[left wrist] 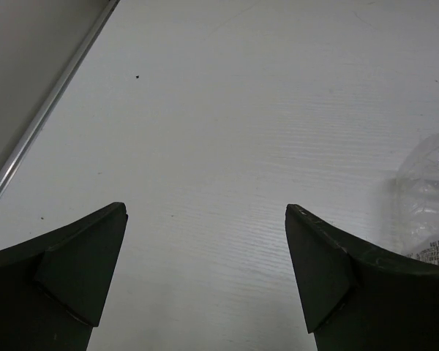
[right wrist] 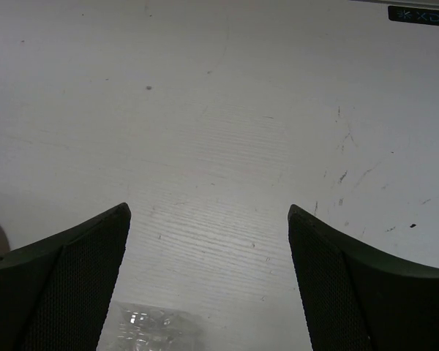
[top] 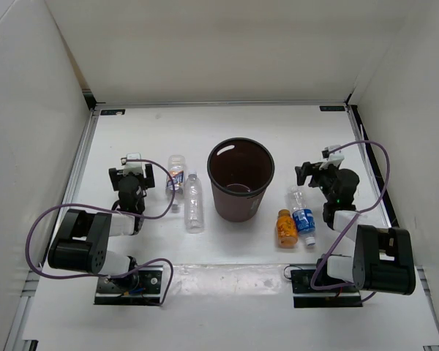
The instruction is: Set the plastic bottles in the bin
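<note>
Well left of the bin point(top: 238, 206), the left gripper point(top: 132, 170) is hovering over the table point(top: 278, 124), its jaws gaping wide and holding nothing. Between it and the bin, the orange-white labelled bottle point(top: 175, 178) and, nearer the bin, the clear unlabelled bottle point(top: 194, 203) are lying down. Just right of the bin, the stubby orange bottle point(top: 284, 227) and the blue-labelled bottle point(top: 302, 216) are lying side by side. Beyond them the right gripper point(top: 314, 174) is hanging, jaws equally wide and holding nothing.

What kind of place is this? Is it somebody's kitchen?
Likely a robot lab bench, not a kitchen: white walls box in a white table, and two robot arms are bolted on.
</note>
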You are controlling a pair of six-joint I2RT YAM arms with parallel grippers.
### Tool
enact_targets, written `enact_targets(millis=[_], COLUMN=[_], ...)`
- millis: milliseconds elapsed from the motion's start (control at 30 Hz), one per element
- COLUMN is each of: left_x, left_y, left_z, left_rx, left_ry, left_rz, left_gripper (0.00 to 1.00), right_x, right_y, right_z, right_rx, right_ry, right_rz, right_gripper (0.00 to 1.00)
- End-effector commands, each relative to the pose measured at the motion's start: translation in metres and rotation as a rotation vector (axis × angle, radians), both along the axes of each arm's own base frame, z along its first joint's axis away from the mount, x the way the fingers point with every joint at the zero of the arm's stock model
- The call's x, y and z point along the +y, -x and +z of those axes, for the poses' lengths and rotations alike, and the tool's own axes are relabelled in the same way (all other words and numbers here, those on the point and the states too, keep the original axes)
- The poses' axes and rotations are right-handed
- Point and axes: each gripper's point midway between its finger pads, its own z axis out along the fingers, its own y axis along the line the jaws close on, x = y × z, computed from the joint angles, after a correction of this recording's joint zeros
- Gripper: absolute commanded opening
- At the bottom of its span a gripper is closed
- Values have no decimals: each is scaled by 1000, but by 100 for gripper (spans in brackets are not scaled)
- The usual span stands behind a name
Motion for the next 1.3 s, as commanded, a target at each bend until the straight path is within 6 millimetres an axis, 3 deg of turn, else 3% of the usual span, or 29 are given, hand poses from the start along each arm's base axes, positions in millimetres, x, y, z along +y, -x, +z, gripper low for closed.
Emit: enact_targets(millis=[0, 667, 800, 833, 867, 900, 933, 967, 1000, 1033, 1133, 1200, 1267], left_x=[-5, -5, -11, -8, -9, -5, -3, -4, -3, -6, -2, 3, 12], left_y=[-8, -9, -8, -8, -21, -13, -13, -23, -19, -22, -25, -20, -9], left_z=[15, 16, 35, 47, 80, 69, 75, 112, 108, 117, 158, 191, 193], left_rx=[-41, -43, 49, 46, -6, 78, 86, 29, 86, 75, -23, -109, -108], left_ry=[26, 37, 7, 6, 21, 38, 35, 29, -22, -35, -25, 56, 186], left_rz=[-28, -48, -76, -56, -45, -11, 1, -6, -24, -49, -53, -10, 74], left_gripper=[100, 100, 100, 100, 100, 100, 100, 100, 100, 100, 100, 100, 100], right_x=[-4, -7, -7, -7, -7, -7, -7, -8, -8, -7, -7, -7, -7], right_y=[-11, -12, -12, -12, -12, -12, -12, -12, -12, -12, -12, -11, -12], right_z=[24, 23, 24, 23, 23, 24, 23, 23, 23, 23, 24, 22, 23], right_rx=[-74, -67, -72, -69, -68, -70, -69, -67, -67, -67, -70, -65, -68], right_ry=[20, 7, 6, 6, 6, 5, 6, 4, 6, 6, 5, 5, 6], right_rz=[-21, -27, -27, -27, -27, -26, -27, -29, -29, -27, -26, -27, -27], right_gripper=[90, 90, 90, 90, 90, 90, 90, 90, 90, 90, 90, 90, 90])
